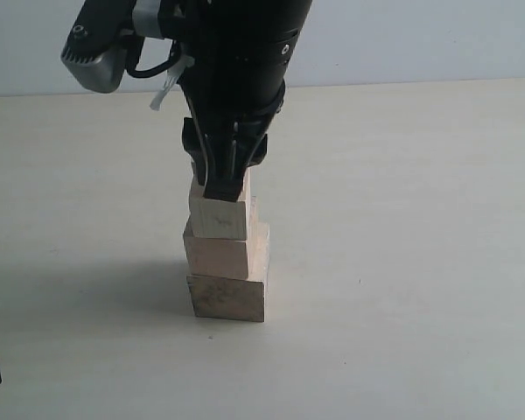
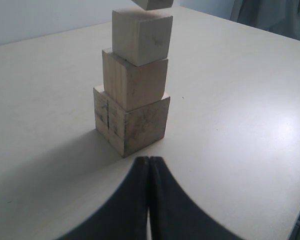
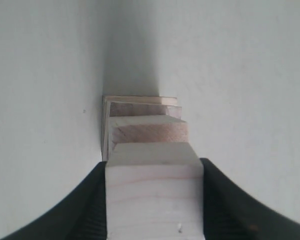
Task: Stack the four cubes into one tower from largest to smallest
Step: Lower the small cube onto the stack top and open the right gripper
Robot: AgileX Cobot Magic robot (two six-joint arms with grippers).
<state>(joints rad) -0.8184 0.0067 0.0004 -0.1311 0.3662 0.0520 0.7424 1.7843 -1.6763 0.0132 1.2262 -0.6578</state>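
Right gripper [image 3: 155, 210] grips smallest cube [image 3: 155, 190], three-cube tower [image 2: 135, 90] directly beneath. Left gripper [image 2: 149, 200] closed, empty. Risk: off-centre release or finger drag knocks staggered tower over.

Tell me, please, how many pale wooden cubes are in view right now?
4. The largest pale wooden cube sits on the pale table, the second cube on it, the third cube on that; the smallest cube is held by the right gripper over them.
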